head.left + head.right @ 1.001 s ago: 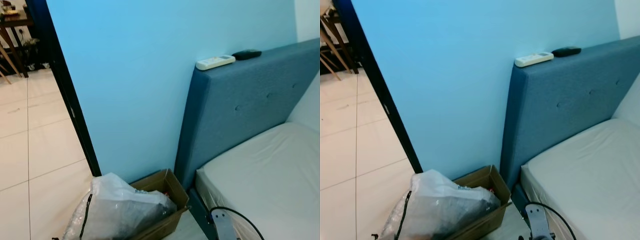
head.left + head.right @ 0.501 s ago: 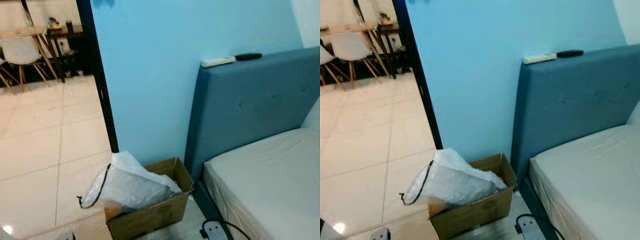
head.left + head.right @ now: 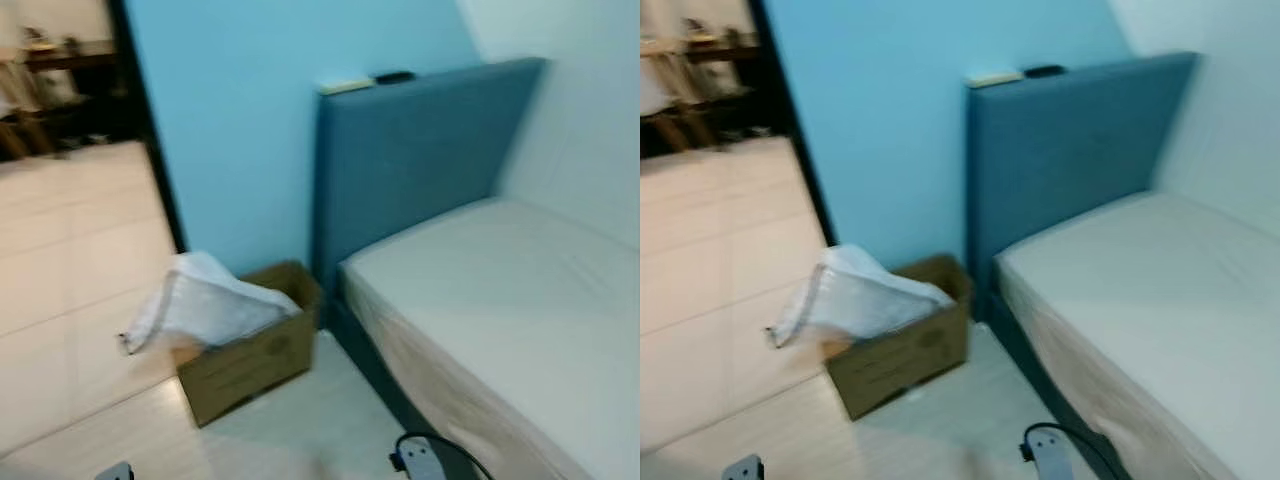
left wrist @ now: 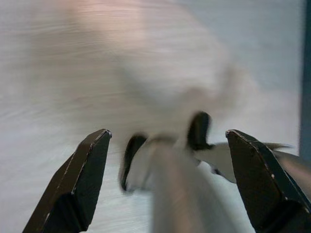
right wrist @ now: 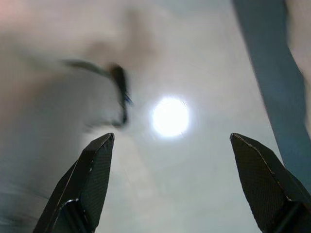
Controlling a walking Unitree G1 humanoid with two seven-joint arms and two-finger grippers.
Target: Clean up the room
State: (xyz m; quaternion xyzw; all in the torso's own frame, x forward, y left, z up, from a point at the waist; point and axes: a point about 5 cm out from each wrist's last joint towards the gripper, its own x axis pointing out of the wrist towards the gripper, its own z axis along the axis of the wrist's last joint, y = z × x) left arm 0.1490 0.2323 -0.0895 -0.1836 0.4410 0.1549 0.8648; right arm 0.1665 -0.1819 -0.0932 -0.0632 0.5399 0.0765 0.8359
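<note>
Left eye view is blurry, so go slow. Your left pincer (image 4: 165, 182) and right pincer (image 5: 170, 184) hang spread wide, holding nothing. A bag (image 3: 205, 303) spills from the box (image 3: 255, 355) beside the bed (image 3: 500, 300); you could trip on it.

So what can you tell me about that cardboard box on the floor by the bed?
The cardboard box is brown, plain and open-topped, standing upright on the pale floor close to the foot of the blue wall, just beside the blue headboard of the bed. A crumpled white plastic bag is stuffed into it and spills over the side towards the doorway. The picture is blurred, so any print is unreadable.
</note>
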